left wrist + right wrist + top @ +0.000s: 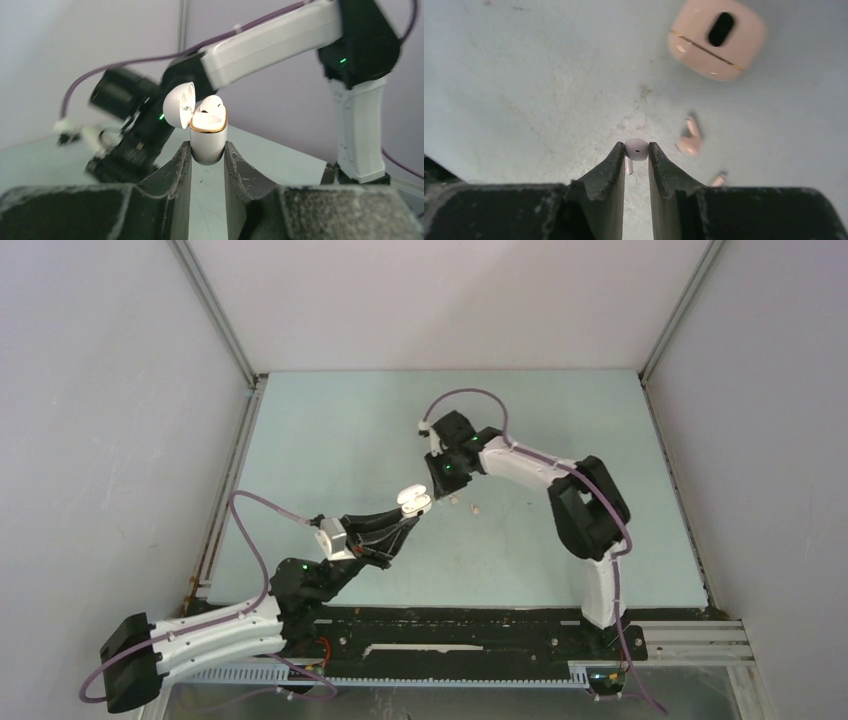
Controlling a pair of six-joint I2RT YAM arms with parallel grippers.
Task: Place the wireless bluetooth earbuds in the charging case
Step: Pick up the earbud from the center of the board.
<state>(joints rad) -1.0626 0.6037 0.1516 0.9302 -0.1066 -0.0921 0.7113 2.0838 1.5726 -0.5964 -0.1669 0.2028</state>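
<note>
White case [208, 137], lid open, clamped upright in left gripper [207, 150] with one white bud [210, 104] seated; second white bud [637, 147] pinched in right gripper [636, 152], not yet inserted; tan buds [690, 141] loose on counter [524, 75] beside tan case [716, 42].

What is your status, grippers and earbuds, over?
Left gripper shut on white case, lid open, one white earbud inside. Right gripper shut on second white earbud. Two tan earbuds, tan case on table, clear of both.

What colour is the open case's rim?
Gold rim, clearest in the left wrist view.
</note>
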